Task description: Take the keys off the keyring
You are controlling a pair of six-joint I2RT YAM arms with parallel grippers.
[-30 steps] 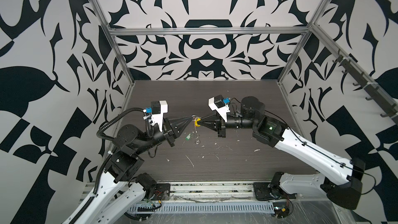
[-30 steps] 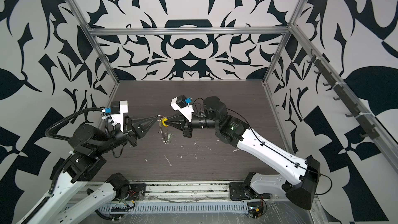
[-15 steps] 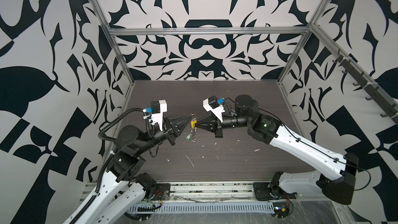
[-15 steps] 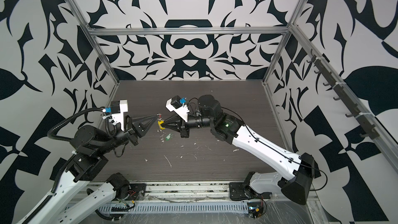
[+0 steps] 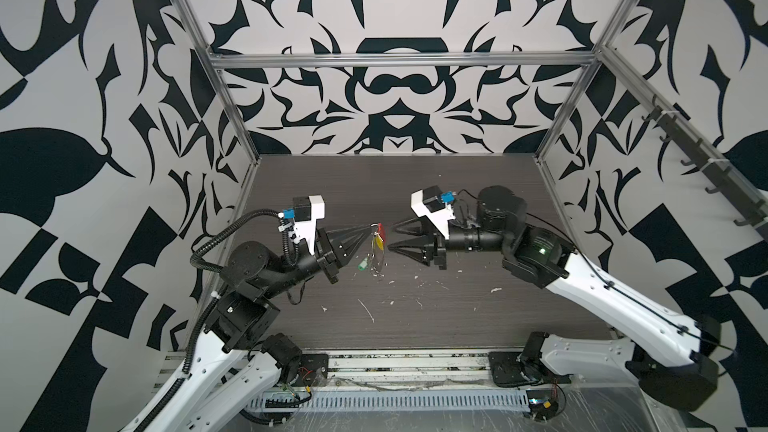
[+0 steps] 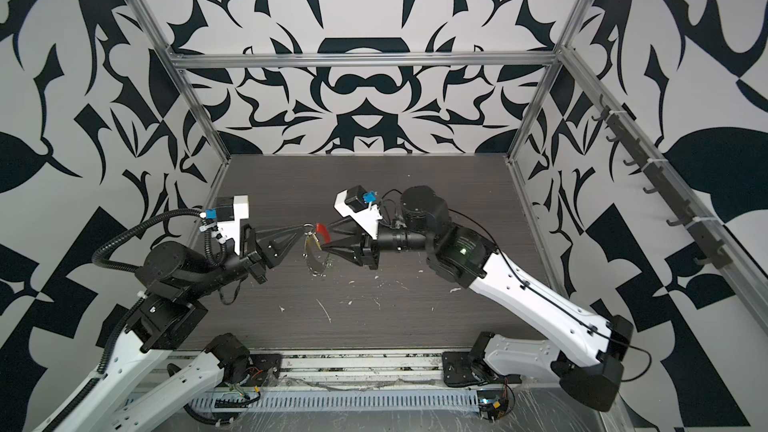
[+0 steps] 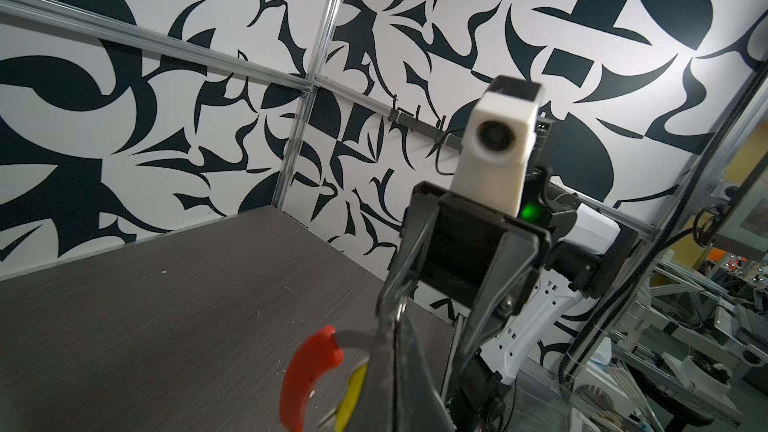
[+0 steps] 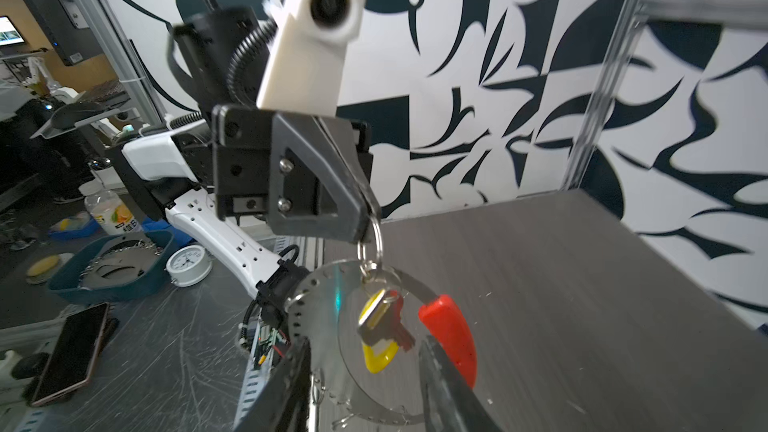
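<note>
My left gripper [image 5: 371, 226] [image 6: 305, 226] is shut on a small silver ring [image 8: 374, 238] at the top of the keyring [image 8: 307, 326], and the thin grey hoop hangs below it above the table. Its red sleeve [image 5: 380, 229] [image 7: 307, 380] [image 8: 451, 338] faces my right gripper. The yellow key [image 5: 378, 243] [image 8: 376, 357] dangles inside the hoop from the small rings. My right gripper [image 5: 390, 238] [image 6: 325, 237] [image 8: 363, 347] stands open, one finger on each side of the yellow key, touching nothing. A green key [image 5: 363, 264] appears to lie on the table under the hoop.
White flecks [image 5: 368, 309] are scattered over the dark table [image 5: 457, 184] in front of the grippers. Patterned walls with metal frame posts close in the back and both sides. A rail of hooks [image 5: 706, 160] runs along the right wall.
My right gripper has gone from shut at the yellow key to open and has drawn slightly back to the right. The left gripper still holds the keyring in the same place.
</note>
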